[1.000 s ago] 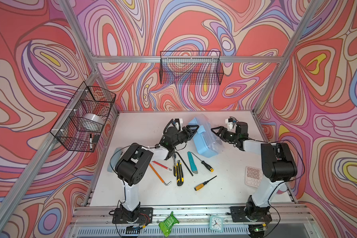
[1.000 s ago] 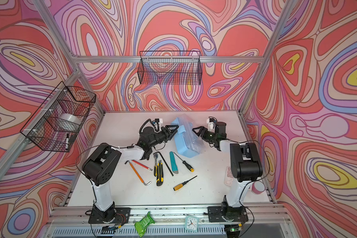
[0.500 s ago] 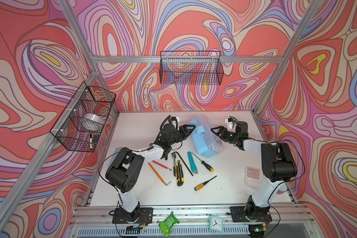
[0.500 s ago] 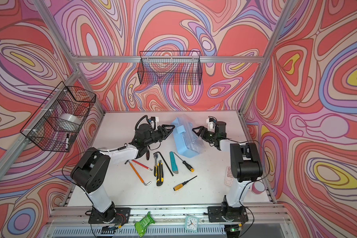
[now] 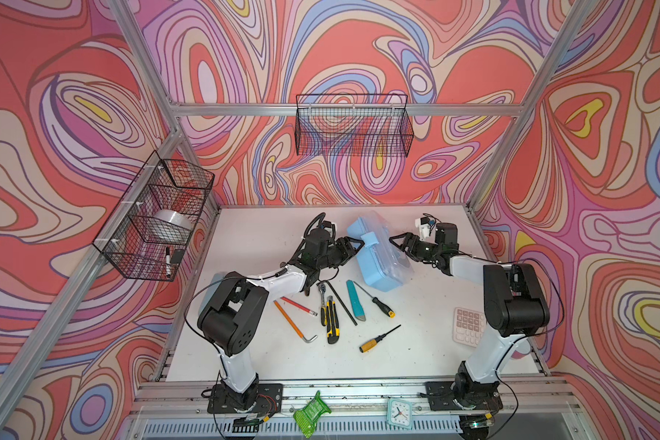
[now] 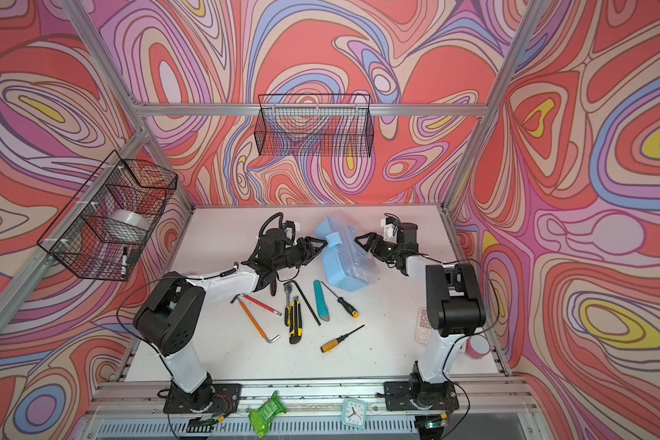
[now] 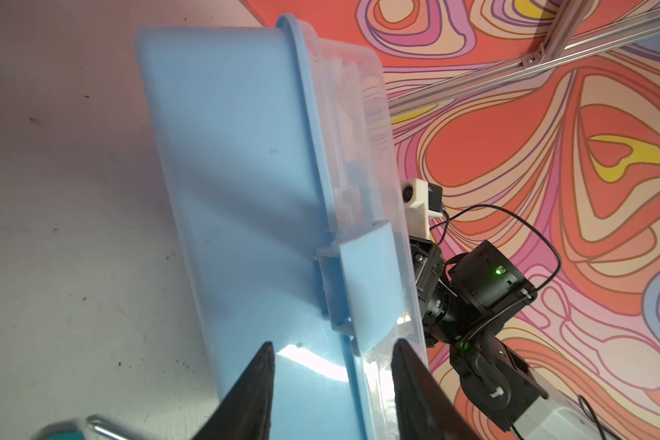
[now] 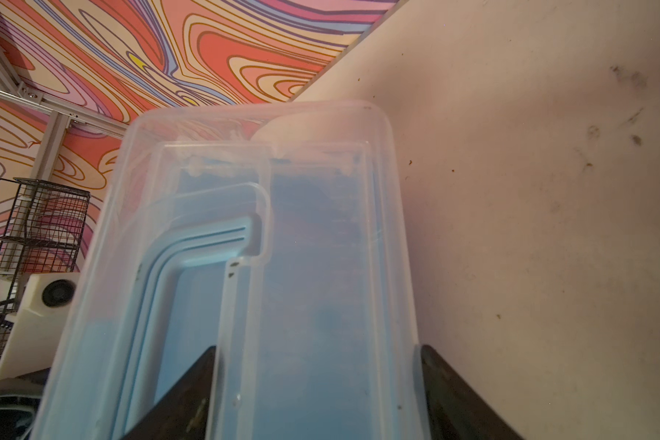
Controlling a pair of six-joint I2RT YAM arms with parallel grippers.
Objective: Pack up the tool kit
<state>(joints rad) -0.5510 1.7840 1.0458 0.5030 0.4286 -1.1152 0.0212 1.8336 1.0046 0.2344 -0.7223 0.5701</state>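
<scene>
Left arm has swung outward since earlier, its left end effector (image 5: 353, 244) apart astride the latch (image 7: 366, 289) of the closed tool kit (image 5: 378, 266) mid-counter (image 5: 252, 236), right end effector (image 5: 397, 244) apart around the clear lid (image 8: 267, 160); a squeeze could tip the box.

A pink calculator (image 5: 468, 326) lies on the table (image 5: 252, 228); a tape roll (image 5: 172, 224) sits in the wire basket (image 5: 130, 244).

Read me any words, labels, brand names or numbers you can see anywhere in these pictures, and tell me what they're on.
No text can be read anywhere.
Pink calculator: keys show, markings too small to read.
Mint clock: dial marks too small to read.
Light blue box: no label visible.
Utility knives and screwdrivers: no print legible.
</scene>
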